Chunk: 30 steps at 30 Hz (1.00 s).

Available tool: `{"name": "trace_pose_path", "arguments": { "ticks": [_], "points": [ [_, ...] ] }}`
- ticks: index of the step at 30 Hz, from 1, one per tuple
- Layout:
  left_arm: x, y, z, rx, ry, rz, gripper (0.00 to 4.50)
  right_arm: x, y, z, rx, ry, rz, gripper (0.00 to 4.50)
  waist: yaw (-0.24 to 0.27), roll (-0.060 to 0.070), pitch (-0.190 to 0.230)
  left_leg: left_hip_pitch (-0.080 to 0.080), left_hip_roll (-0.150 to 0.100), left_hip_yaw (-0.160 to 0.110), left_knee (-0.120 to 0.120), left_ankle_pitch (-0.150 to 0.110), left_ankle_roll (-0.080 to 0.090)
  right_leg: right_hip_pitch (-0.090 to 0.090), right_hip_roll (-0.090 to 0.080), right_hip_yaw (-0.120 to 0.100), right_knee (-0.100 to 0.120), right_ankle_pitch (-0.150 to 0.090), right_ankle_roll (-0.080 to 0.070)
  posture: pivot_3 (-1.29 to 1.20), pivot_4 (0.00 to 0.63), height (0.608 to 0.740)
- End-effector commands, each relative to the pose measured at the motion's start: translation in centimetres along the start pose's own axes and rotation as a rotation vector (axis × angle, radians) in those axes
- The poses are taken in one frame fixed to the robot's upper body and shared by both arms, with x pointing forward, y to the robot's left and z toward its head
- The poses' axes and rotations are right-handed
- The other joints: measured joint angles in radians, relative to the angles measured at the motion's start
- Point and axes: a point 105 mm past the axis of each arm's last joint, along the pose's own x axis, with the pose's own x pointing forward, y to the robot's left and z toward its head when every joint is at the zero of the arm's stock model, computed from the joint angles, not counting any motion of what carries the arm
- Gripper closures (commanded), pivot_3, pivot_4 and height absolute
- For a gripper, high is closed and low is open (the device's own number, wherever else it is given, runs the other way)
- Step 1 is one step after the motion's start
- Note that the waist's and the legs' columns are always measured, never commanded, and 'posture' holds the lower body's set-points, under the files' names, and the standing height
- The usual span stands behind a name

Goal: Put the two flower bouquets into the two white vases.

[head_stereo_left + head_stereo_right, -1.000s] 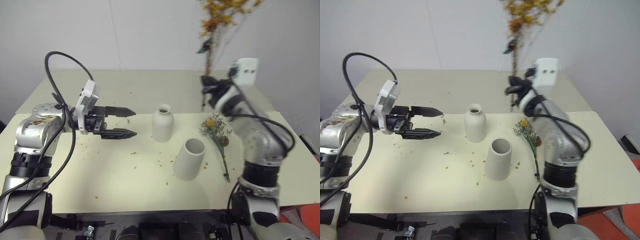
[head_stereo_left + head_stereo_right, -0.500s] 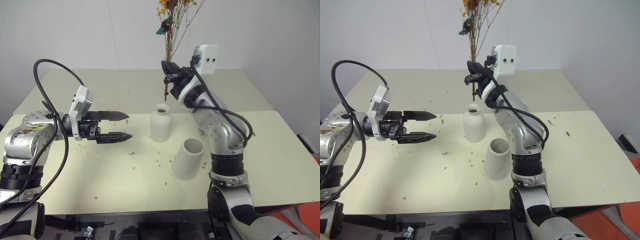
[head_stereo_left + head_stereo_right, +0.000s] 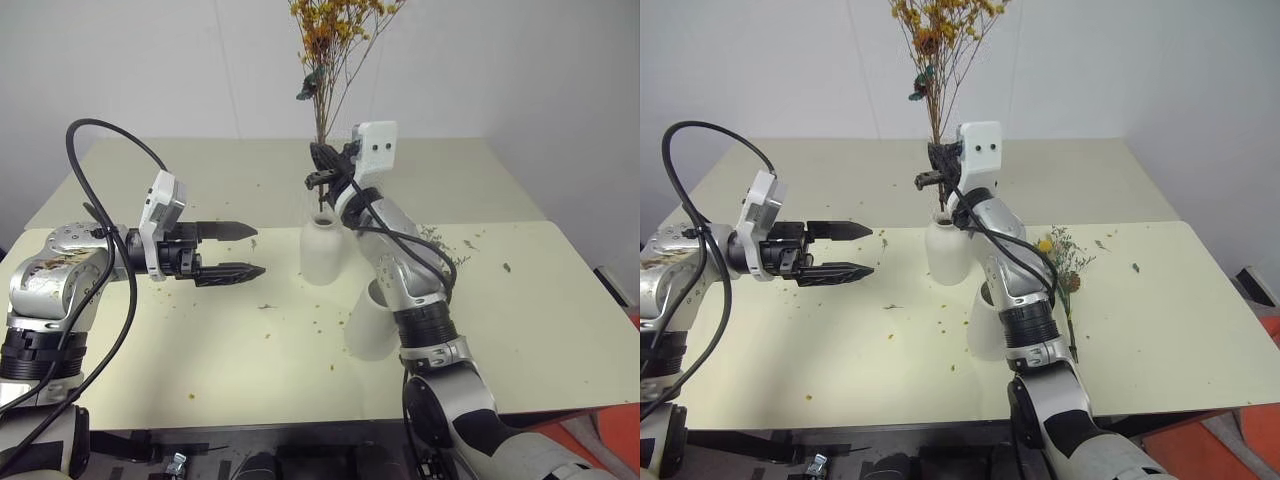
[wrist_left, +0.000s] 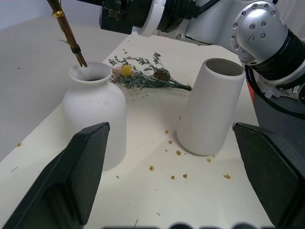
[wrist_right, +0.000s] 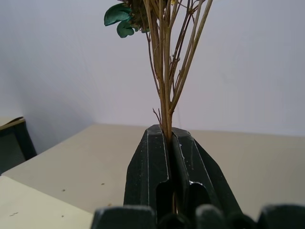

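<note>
The yellow-orange bouquet [image 3: 940,40] is standing almost upright above the bottle-shaped vase [image 3: 947,250]. Its long axis is running vertically, the blossoms are pointing up and the cut stem ends [image 4: 78,58] are pointing down, just reaching the lip of the vase mouth. Our right gripper [image 5: 170,143] is pinching the thin brown stems low down, with its two black fingers pressed fully together on them.

For this step we are judging that the stem ends need to sit over the centre of the narrow mouth before we go down, because in the left wrist view they look close to the rim on one side. We should lower slowly, keep the bundle vertical, and release only when the stems are well inside the neck.

The grey-green bouquet [image 4: 143,78] is lying flat on the table [image 3: 560,330] to the right of the cylinder vase [image 4: 212,112], its stems pointing toward the table's near edge. Our left gripper [image 3: 235,250] is hovering to the left of the bottle-shaped vase, its fingers spread and holding nothing.
</note>
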Motion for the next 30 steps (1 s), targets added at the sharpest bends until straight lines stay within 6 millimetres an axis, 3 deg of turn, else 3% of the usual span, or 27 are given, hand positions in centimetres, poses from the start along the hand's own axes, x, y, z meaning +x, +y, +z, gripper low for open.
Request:
{"name": "trace_pose_path", "arguments": {
  "ticks": [1, 15, 28, 30],
  "points": [
    [-0.6, -0.3, 1.2, 0.059, -0.013, 0.011, 0.00, 0.1, 0.2, 1.9, -0.030, -0.077, 0.020, 4.48, -0.002, 0.000, 0.000, 0.000, 0.000, 0.000, 0.000, 0.000, 0.000, 0.000, 0.000, 0.000, 0.000, 0.000, 0.000, 0.00, 0.150, 0.740],
    [-0.3, -0.2, 1.1, 0.067, -0.013, 0.004, 0.00, -0.2, 0.7, 0.9, -0.008, -0.018, 0.042, 4.48, -0.012, 0.000, 0.000, 0.000, 0.000, 0.000, 0.000, 0.000, 0.000, 0.000, 0.000, 0.000, 0.000, 0.000, 0.000, 0.00, 0.150, 0.740],
    [-0.6, -0.1, 1.0, 0.073, -0.005, 0.015, 0.00, -0.9, 1.2, 0.8, -0.004, -0.016, 0.067, 0.30, -0.012, 0.000, 0.000, 0.000, 0.000, 0.000, 0.000, 0.000, 0.000, 0.000, 0.000, 0.000, 0.000, 0.000, 0.000, 0.00, 0.150, 0.740],
    [-0.6, 0.0, 1.0, 0.075, -0.004, 0.015, 0.00, -1.1, 1.2, 0.8, -0.008, -0.015, 0.069, 0.03, -0.013, 0.000, 0.000, 0.000, 0.000, 0.000, 0.000, 0.000, 0.000, 0.000, 0.000, 0.000, 0.000, 0.000, 0.000, 0.00, 0.150, 0.740]
  ]
}}
